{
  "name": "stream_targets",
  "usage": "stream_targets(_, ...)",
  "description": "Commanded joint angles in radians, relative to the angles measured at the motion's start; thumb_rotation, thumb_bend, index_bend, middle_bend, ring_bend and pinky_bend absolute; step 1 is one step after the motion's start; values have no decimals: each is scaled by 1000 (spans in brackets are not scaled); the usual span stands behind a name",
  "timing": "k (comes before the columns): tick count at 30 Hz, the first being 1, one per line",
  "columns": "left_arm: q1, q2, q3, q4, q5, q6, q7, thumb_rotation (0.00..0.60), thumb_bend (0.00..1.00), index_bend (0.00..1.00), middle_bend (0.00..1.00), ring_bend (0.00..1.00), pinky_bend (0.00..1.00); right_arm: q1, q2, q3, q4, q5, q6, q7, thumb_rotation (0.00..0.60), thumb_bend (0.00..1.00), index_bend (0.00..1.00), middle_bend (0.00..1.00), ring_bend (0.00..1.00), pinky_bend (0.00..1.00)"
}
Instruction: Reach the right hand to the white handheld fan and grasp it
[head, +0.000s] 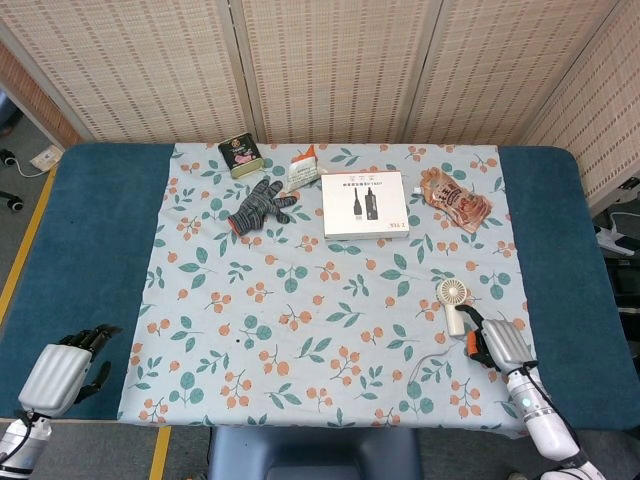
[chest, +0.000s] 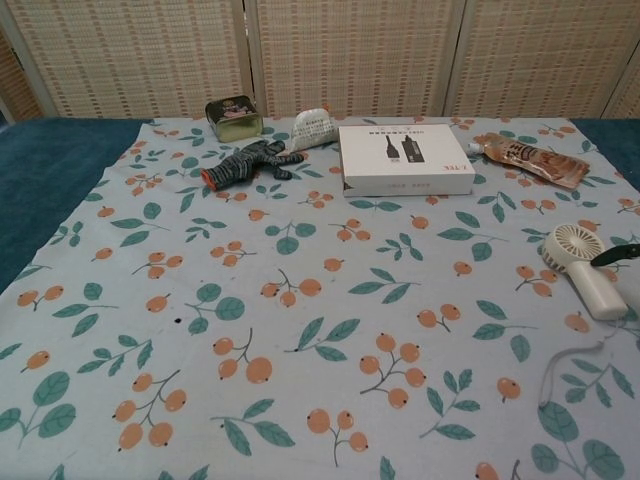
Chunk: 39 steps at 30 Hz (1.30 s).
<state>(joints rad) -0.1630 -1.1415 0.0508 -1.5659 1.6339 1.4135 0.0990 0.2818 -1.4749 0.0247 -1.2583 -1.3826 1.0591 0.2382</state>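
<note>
- The white fan (head: 454, 303) lies flat on the flowered tablecloth (head: 300, 300), near its right edge, with the round grille head pointing away from you and the handle pointing back toward your right hand (head: 497, 343).
- In the chest view the fan (chest: 584, 267) sits at the far right, and only a dark fingertip (chest: 616, 255) pokes in beside the head.
- Your right hand rests just beside the butt of the handle; whether a finger already touches it, the pictures do not settle. The fingers look loosely curled with nothing between them, so treat the fan as not yet held.
- Your left hand (head: 62, 368) lies idle at the near left corner, on the blue table cover (head: 90, 230), fingers curled in on nothing.
- Expect the fan to be light, rigid plastic. It will likely skid on the cloth if you nudge it before closing.
- Take it by the handle, not the head. The grille probably flexes, and the blades inside could be fragile.
- The handle looks smooth and rounded, so wrap it with thumb opposite the fingers instead of pinching the end.
- A thin cord (chest: 570, 362) trails on the cloth just near the handle, and it may be attached. Mind it does not snag your fingers.
</note>
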Motion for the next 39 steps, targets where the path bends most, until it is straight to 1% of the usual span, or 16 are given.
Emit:
stream_targets(1,0,0,0,1,0,0,-1,600,493,223,236,320,482,0,0,0,1,1,-1,0,600,701,174,873,736,650)
stream_targets(16,3,2,1,0,0,3,-4,600,492,222,236,320,482,0,-5,3,13,13,-13,0,600,701,174,874,736,650)
stream_targets(21,0,1,-1,1,-3,-2,-3,600,492,223,236,320,483,-1,-3,6,3,0,5,6,600,701,174,874,736,650)
stream_targets(23,-1,1,-2,1,-3,-2,-4,600,493,223,236,320,482,-1,8,6,-19,-13,21,7,600,701,174,873,736,650)
stream_targets(26,-1,2,-2,1,-5,-3,-7,600,492,223,236,320,482,-5,47,5,-88,-33,49,-3,600,701,174,873,736,650)
stream_targets(29,-1,2,-2,1,-5,-3,-9,600,492,223,236,321,482,-14,102,2,-176,-47,80,-50,600,701,201,873,736,650)
stream_targets(31,-1,2,-2,2,-5,-3,-8,600,492,223,236,321,483,-24,138,-2,-229,-55,111,-106,600,697,224,873,734,650)
stream_targets(34,1,4,-2,-1,-6,-1,-9,600,492,223,236,320,483,-48,173,-7,-279,-65,166,-194,600,644,243,873,689,630)
stream_targets(35,1,4,-2,-1,-6,0,-9,600,492,223,236,320,483,-55,179,-8,-289,-67,181,-215,600,618,245,860,650,614)
stream_targets(37,3,4,-3,-2,-5,5,-10,600,492,223,236,320,483,-76,194,-15,-303,-77,223,-268,600,593,246,787,572,590)
stream_targets(38,3,4,-3,-2,-5,5,-10,600,492,223,236,320,483,-82,197,-17,-307,-78,233,-278,600,577,246,721,525,579)
stream_targets(39,3,4,-3,-2,-5,5,-9,600,492,223,236,320,482,-85,199,-18,-309,-78,238,-281,600,573,245,705,512,577)
